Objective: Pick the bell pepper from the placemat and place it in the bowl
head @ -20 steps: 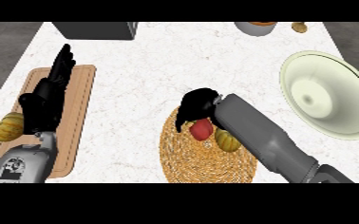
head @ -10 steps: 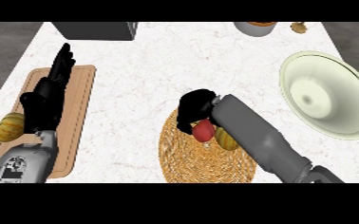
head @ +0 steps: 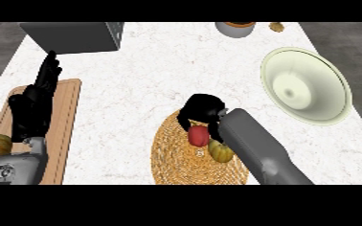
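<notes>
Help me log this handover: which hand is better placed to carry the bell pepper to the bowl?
The right hand: its fingers curl over the red bell pepper on the woven placemat, on the bowl's side. The left hand rests open over the cutting board.

No readable text, label, brand, number or sign shows anywhere; a small mark on the left forearm (head: 10, 170), at eight o'clock, is too small to read.
</notes>
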Robot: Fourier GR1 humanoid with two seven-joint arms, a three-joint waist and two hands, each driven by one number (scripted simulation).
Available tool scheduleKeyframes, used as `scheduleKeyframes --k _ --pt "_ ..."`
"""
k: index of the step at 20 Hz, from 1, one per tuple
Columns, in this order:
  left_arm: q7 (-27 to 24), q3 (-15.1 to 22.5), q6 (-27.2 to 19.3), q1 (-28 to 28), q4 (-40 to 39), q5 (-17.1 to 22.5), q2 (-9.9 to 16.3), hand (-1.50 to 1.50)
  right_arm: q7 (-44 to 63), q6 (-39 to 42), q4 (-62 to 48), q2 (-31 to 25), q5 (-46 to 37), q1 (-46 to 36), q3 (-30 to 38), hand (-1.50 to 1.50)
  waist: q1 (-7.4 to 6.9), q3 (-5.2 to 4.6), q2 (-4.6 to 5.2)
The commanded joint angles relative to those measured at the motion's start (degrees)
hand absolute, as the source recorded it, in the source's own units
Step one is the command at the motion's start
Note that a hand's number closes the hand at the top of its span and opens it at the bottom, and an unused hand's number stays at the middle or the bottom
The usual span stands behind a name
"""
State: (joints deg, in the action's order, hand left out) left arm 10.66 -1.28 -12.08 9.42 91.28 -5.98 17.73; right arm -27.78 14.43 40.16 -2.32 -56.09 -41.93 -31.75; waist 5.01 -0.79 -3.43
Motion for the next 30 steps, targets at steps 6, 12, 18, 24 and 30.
scheduleKeyframes --k 6,12,18,24,30 --pt "0.29 -1.97 0.17 -2.21 0.46 0.9 1.04 0.0 16.24 -9.94 16.78 2.24 12.66 18.48 9.38 1.5 2.57 0.86 0.58" --pt "-0.09 -2.92 0.35 -4.03 1.29 1.43 1.47 0.0 23.67 -18.89 35.26 2.27 15.51 27.95 8.89 1.5 2.76 0.67 0.32" --pt "-0.79 -2.18 1.1 -3.7 2.72 1.62 1.21 0.0 36.84 -20.75 56.77 -0.24 9.52 38.87 8.94 1.5 1.34 0.59 1.5" --pt "0.49 3.71 -0.9 -3.49 6.57 -2.29 -2.91 0.0 48.18 -15.83 80.36 -3.11 11.21 46.82 13.01 1.5 -3.0 0.77 2.8" --pt "1.8 1.05 2.42 2.43 3.23 -0.62 -1.51 0.0 43.94 -16.02 82.23 -6.85 20.86 46.33 27.62 1.5 -4.55 0.81 3.36"
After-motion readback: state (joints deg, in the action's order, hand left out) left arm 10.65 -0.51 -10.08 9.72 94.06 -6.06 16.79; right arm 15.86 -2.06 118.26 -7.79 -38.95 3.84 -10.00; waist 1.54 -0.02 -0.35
